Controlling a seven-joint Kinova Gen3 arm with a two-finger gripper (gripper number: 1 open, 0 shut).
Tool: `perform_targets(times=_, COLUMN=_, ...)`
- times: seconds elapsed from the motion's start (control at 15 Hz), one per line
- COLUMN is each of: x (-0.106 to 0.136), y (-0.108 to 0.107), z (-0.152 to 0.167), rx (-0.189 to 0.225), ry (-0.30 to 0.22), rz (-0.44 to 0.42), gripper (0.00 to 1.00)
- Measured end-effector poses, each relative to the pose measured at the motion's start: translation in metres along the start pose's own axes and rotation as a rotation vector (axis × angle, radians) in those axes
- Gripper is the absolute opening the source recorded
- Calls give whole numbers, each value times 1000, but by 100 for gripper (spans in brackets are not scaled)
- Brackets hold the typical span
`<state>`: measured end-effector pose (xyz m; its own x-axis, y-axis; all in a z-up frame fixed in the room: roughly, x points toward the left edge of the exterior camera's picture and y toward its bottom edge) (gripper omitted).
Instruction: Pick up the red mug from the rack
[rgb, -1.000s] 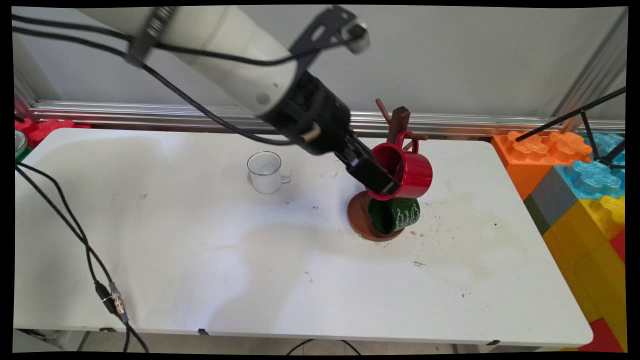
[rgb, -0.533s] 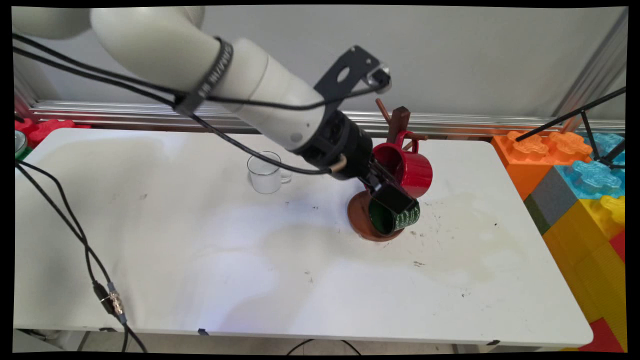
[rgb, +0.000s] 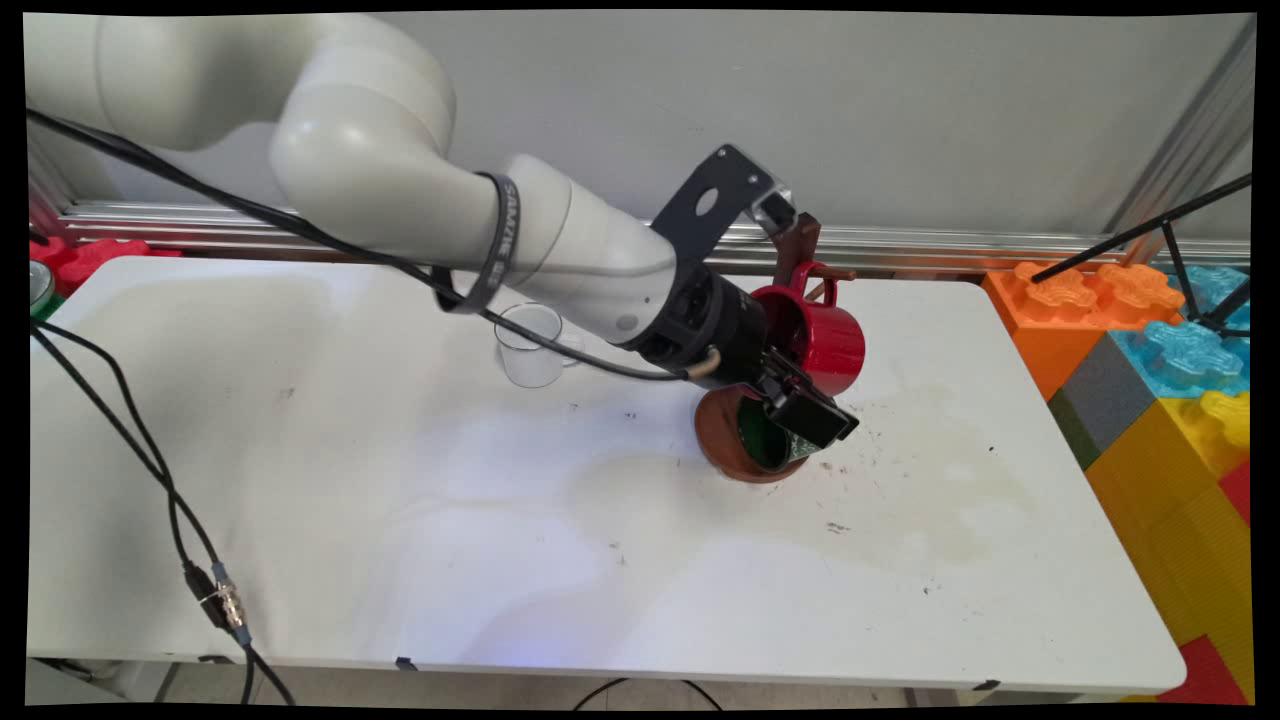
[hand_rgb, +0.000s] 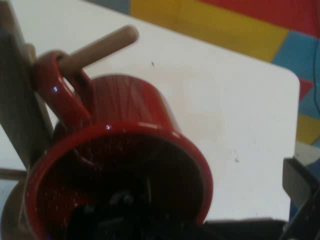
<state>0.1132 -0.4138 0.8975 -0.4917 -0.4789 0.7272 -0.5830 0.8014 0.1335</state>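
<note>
- Reaching at the red mug above the green mug (rgb: 768, 442) on the mug tree (rgb: 797, 250).
- End effector (rgb: 812, 420): open and empty; steadiness near the pegs seems wise.

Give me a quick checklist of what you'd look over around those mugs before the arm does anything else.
1. Red mug hangs by its handle on a peg of the wooden mug tree: ok.
2. Green mug sits low by the tree's round base; its hold on a peg is hidden: cannot tell.
3. Gripper is right at the red mug's rim: ok.
4. Fingers open: ok.
5. Clear glass mug stands upright, apart from the tree: ok.
</note>
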Motion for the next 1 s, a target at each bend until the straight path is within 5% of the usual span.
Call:
perform_targets(times=0.73, x=-15, y=-7, z=29, rx=-17, ry=69, rz=1, gripper=100)
perform_targets(times=0.8, x=-16, y=-8, z=30, rx=-19, ry=75, rz=1, gripper=0)
perform_targets(times=1.0, x=-18, y=-9, z=34, rx=-23, ry=90, rz=5, gripper=0)
